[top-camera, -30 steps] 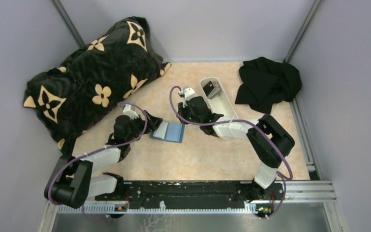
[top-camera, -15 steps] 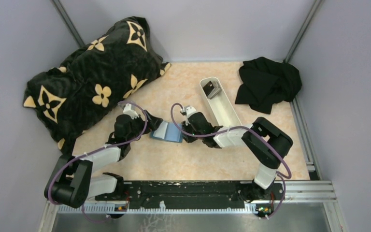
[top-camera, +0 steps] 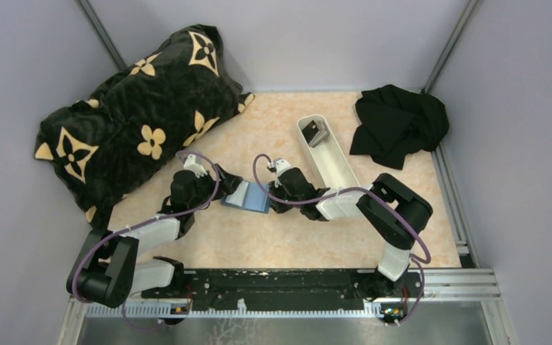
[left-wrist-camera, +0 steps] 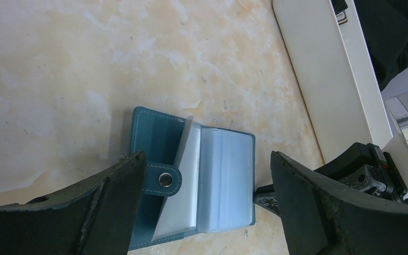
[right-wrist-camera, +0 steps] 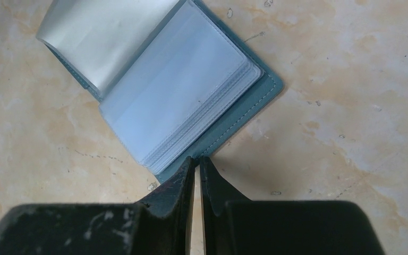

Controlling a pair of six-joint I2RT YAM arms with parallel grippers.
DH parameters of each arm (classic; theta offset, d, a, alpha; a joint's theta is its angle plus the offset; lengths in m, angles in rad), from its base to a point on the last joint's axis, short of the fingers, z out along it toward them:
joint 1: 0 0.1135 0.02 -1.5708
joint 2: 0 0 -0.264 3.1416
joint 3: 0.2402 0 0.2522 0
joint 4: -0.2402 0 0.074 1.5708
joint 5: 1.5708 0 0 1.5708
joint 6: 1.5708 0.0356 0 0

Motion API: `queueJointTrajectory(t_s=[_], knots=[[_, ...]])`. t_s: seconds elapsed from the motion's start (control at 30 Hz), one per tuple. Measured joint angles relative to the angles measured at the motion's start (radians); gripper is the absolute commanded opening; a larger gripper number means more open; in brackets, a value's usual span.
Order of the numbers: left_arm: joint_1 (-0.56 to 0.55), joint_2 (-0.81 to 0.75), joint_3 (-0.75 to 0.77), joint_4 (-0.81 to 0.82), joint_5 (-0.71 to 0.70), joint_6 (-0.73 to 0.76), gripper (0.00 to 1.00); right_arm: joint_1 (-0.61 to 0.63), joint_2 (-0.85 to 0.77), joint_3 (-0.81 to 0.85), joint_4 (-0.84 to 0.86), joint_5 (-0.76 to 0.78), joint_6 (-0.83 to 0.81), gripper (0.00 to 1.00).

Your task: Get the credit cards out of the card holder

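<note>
My right jaws are clenched to a thin slit, tips touching the near edge of the small teal-blue folding card holder. I cannot tell whether they nip its cover or only press against it. My left jaws are released wide and straddle the same holder, one finger just beside its snap strap.

The holder lies open on the marbled tan bench between my two arms, its clear plastic sleeves fanned. The sleeves I can see look pale and bare. A few small dark grey credit cards lie at the far end of the long white oblong tray, just beyond my right arm. I judge the emptying far along, and this step a check of the remaining sleeves. Next I need to part one thin leaf from the stack while my left jaws pin the cover flat.

A black flower-patterned pillow and a crumpled black cloth lie well apart; only the tray crowds my right arm.
</note>
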Motion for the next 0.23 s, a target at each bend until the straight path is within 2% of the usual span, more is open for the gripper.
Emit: queueJointTrajectory(t_s=[0.23], knots=[[0.000,0.021,0.001,0.000,0.000,-0.008,0.92,0.000,0.016,0.002,0.027,-0.003,0.006,0.10]])
